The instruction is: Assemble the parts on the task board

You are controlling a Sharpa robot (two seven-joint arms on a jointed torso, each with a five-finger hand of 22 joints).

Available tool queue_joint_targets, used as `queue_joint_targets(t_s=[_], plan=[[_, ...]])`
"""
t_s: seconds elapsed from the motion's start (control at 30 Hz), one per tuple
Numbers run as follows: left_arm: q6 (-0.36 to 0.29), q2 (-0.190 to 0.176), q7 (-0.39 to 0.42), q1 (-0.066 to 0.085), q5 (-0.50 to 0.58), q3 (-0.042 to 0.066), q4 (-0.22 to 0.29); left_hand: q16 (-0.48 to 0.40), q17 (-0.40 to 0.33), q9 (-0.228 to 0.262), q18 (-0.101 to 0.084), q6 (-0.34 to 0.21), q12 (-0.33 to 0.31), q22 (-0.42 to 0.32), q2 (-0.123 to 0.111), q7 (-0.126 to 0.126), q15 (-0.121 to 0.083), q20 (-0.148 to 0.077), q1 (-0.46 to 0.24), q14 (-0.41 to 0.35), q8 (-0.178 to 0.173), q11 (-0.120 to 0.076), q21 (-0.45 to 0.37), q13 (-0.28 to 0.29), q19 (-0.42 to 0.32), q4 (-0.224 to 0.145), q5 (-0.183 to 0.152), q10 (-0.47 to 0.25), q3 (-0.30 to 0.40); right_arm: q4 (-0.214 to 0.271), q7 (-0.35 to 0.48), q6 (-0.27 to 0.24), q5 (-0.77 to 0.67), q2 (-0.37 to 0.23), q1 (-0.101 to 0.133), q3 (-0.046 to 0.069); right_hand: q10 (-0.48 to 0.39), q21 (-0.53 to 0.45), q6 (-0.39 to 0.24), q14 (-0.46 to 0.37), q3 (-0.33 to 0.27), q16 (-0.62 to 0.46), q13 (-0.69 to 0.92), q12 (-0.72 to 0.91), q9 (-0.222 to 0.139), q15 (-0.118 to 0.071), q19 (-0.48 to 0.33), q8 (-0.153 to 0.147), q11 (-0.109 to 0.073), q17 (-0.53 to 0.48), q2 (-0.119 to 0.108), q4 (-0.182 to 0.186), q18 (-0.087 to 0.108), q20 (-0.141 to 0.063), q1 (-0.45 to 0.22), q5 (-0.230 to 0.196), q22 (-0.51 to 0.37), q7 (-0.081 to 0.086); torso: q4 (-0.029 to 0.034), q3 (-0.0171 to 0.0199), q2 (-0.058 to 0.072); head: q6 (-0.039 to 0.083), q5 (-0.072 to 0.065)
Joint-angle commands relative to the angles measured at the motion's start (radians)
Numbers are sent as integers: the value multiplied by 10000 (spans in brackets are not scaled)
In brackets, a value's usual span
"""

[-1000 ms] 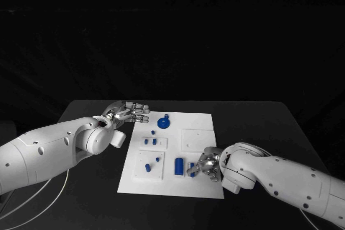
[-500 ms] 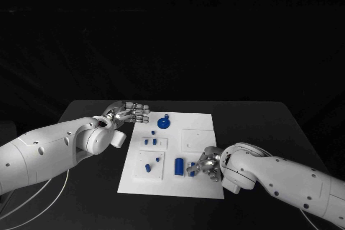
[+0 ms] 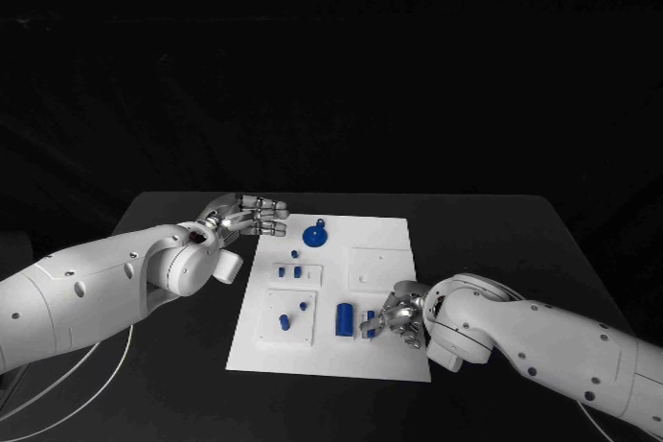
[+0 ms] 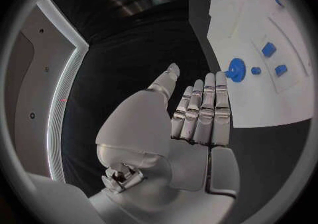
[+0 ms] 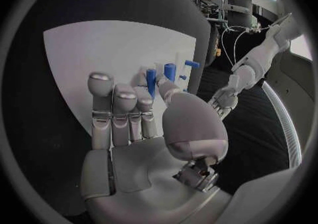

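- Nothing has shifted much since a second ago: both hands and all the parts lie where they were; at most the right hand's fingers have closed a touch on their peg.
- Left hand hovers at the board's far left corner, over the tabletop, holding nothing; its fingers lie straight and pressed side by side, thumb apart.
- Board lies mid-tabletop. On it, from the left: small pegs in the left blocks, a round gear at the far end, a stout cylinder lying on its side near the middle.
- Right hand sits at the board's near right, fingers curled, pinching a slim blue peg between thumb and fingertips.
- Handling, as a guess: the parts look like hard, light plastic, smooth enough to slip; a peg is best pinched across its shaft near the top, leaving the lower end free to enter a hole.
- Left wrist view shows the gear only small, beyond the fingertips; right wrist view shows the peg standing between the fingertips with two more pegs just beyond it, a grip the head view hides behind the hand.
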Motion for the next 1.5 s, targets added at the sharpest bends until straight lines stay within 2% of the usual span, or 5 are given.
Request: queue_joint_targets(t_s=[0.03,0.23,1.0,1.23,1.5], plan=[[153,17,34,-4,23,7,15,-21,9,-10,-53,-59,29,-12,31,-11,0,31,-24,-67,2,15,34,0,52,7,13,-72,37,9,63,51,-134,-4,-17,-9,-68,-45,-65,2,26,-44,-13,-45,-16,-48,493,-43,-20,-6,140,-151,-83,-34,-90,95,12,-2,3,-4,0,-9,10],[170,21,16,-4,19,7,14,-21,9,-10,-53,-59,29,-12,31,-11,0,31,-24,-67,2,15,34,0,52,7,13,-72,37,24,76,38,-140,2,-17,-9,-69,-37,-64,-4,74,-47,-12,-32,-14,-48,493,-41,-22,-15,249,-426,-85,-34,-176,125,20,-10,6,-4,-2,-14,10],[199,16,-32,-4,6,7,15,-21,9,-13,-53,-106,29,-24,24,-5,2,32,-32,-68,-2,18,45,0,51,3,10,-81,31,121,164,201,-235,13,-17,-9,-72,-48,-39,-3,49,-50,-18,-35,-14,-48,493,-41,-21,-18,206,-494,-87,-35,-182,107,18,-11,5,-7,-1,-40,32],[198,16,-38,-4,6,7,17,-21,9,-13,-53,-106,29,-24,24,-5,2,32,-32,-68,-2,18,45,0,51,3,10,-81,31,81,165,199,-343,11,-17,-9,-80,-72,-58,-7,-35,-64,-31,-53,-17,-47,490,-41,-14,-29,133,-395,-80,-36,-268,51,9,0,1,-5,-1,-53,41],[197,16,-41,-4,5,7,17,-20,10,-14,-53,-131,29,-43,30,-3,4,33,-39,-66,-3,22,54,0,47,13,6,-90,26,81,176,275,-387,8,-17,-9,-93,-100,-74,-8,-159,-82,-53,-75,-12,-41,491,-41,1,-35,-275,199,-64,-29,-184,5,2,26,4,-2,0,-61,47]])
